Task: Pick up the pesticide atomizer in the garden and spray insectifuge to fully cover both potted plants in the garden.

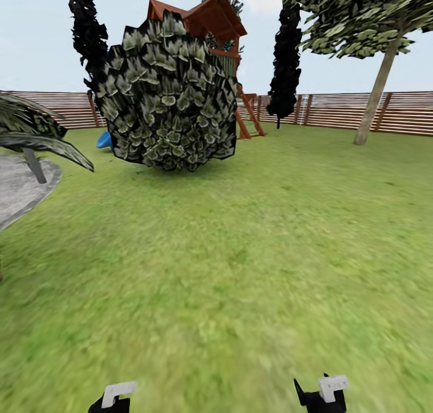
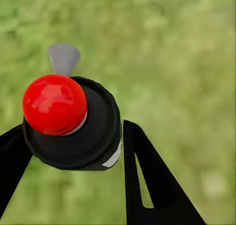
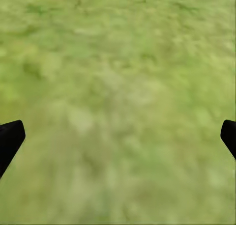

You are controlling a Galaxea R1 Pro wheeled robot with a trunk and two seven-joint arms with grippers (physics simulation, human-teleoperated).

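While the robot crosses the lawn: both arms hang low and tucked in, which suits travel rather than spraying.
Left tool (image 2: 73, 151): closed on the spray bottle (image 2: 81, 131), its two black fingers pressing opposite sides of the dark body.
Bottle pose: seen end-on in the left wrist view, red knob (image 2: 54, 104) toward the camera and a grey nozzle (image 2: 64, 58) jutting past it; held this way, the nozzle appears to point away from the arm and out over the grass.
Right tool (image 3: 118, 136): wide, nothing between its fingertips, only blurred grass beyond; I judge it is kept free because the left arm alone carries the bottle.
Lawn (image 1: 240, 269): bare green ground from the arms at the near edge up to the fence.
Big shrub (image 1: 168, 94): broad white-striped leaves, standing ahead toward the lawn's far left; not one of the targets.
Paved circle (image 1: 21, 187): grey, at the lawn's left edge, with long drooping fronds above it.
Far edge: brown slatted fence (image 1: 361, 109), a wooden play tower (image 1: 216, 34) behind the shrub, dark slim trees.
Task standing: pick-up looks done; spraying not begun, and the two small plants must be found first.
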